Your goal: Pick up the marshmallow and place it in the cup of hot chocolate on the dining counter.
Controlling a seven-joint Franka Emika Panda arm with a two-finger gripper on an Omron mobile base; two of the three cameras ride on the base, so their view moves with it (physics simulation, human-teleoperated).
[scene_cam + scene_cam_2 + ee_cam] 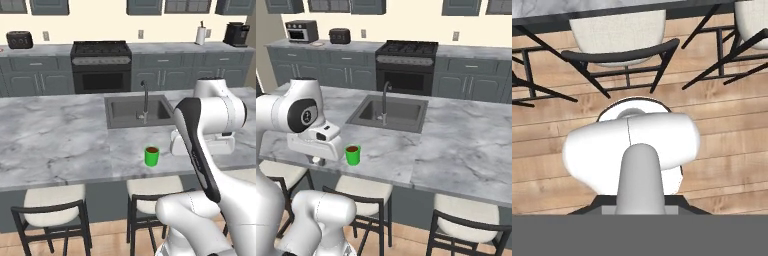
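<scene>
The cup of hot chocolate [151,156] [352,155], a small green mug of brown liquid, stands near the front edge of the dining counter [60,135] [466,145]. My gripper [318,161] hangs above my own base, short of that edge, just left of the cup in the right base view. Its white hand [202,144] sits right of the cup in the left base view. Only a stub of a finger shows under the hand, so the jaws' state is unclear. The marshmallow is hidden or out of view.
A dark sink [137,111] [391,112] with a faucet [145,100] lies behind the cup. Cream-seated black stools [52,200] [363,190] [617,30] stand under the counter's front edge on the wooden floor. A stove and grey cabinets line the back wall.
</scene>
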